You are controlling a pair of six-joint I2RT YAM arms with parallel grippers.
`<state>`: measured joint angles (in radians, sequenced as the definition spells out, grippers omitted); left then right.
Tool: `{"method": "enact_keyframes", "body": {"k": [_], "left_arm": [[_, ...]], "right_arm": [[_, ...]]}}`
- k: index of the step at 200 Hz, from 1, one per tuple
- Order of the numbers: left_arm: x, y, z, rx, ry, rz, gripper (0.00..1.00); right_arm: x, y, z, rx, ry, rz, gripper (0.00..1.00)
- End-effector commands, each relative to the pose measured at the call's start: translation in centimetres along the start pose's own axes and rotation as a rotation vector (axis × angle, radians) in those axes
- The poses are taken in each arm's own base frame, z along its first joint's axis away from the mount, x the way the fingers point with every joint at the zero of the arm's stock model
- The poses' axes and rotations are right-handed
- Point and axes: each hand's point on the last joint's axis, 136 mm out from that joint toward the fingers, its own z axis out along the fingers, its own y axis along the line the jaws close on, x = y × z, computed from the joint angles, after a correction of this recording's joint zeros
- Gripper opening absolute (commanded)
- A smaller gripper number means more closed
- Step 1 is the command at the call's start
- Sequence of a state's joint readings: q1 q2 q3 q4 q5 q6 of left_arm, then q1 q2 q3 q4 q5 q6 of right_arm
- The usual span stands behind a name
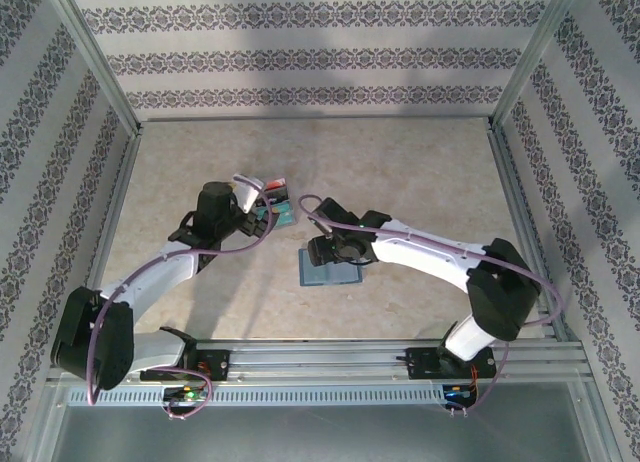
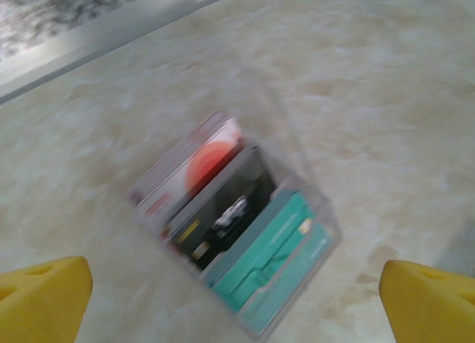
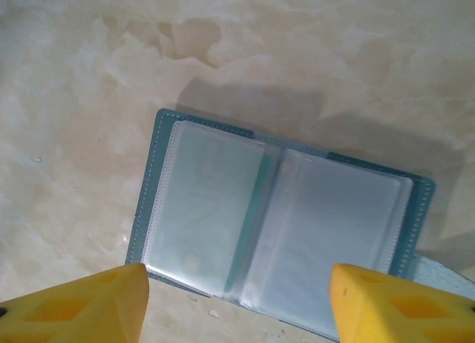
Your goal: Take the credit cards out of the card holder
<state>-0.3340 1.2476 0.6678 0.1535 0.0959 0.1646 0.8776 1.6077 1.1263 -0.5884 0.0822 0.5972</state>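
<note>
The credit cards (image 2: 230,209) sit packed in a row in a clear plastic case on the pale, marbled bench (image 1: 400,172), just ahead of the left pincer (image 2: 237,302). Its yellow fingers (image 2: 44,302) stand wide apart, one on each side of the case, with nothing between them. At the far end is a white card with a red circle (image 2: 204,161), then a black card (image 2: 223,206), then teal cards (image 2: 271,254) nearest the pincer.

A little to the right, apart from the cards, the card holder (image 3: 274,224) lies spread open and flat on the bench, its clear pockets facing up inside a blue-grey stitched border. The right pincer (image 3: 237,306) hovers over its far edge, fingers parted and gripping nothing.
</note>
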Motion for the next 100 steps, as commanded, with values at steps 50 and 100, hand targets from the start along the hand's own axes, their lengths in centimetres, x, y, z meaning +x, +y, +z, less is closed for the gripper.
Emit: {"method": "enact_keyframes", "body": {"k": [50, 100], "left_arm": [[0.4, 6.5, -3.8, -0.398, -0.12, -0.277, 0.99], [1.7, 7.1, -3.9, -0.447, -0.08, -0.293, 0.99]], "right_arm": [[1.1, 1.9, 3.0, 0.109, 0.081, -0.054, 0.64], [1.7, 1.9, 5.0, 0.132, 0.116, -0.045, 0.69]]}}
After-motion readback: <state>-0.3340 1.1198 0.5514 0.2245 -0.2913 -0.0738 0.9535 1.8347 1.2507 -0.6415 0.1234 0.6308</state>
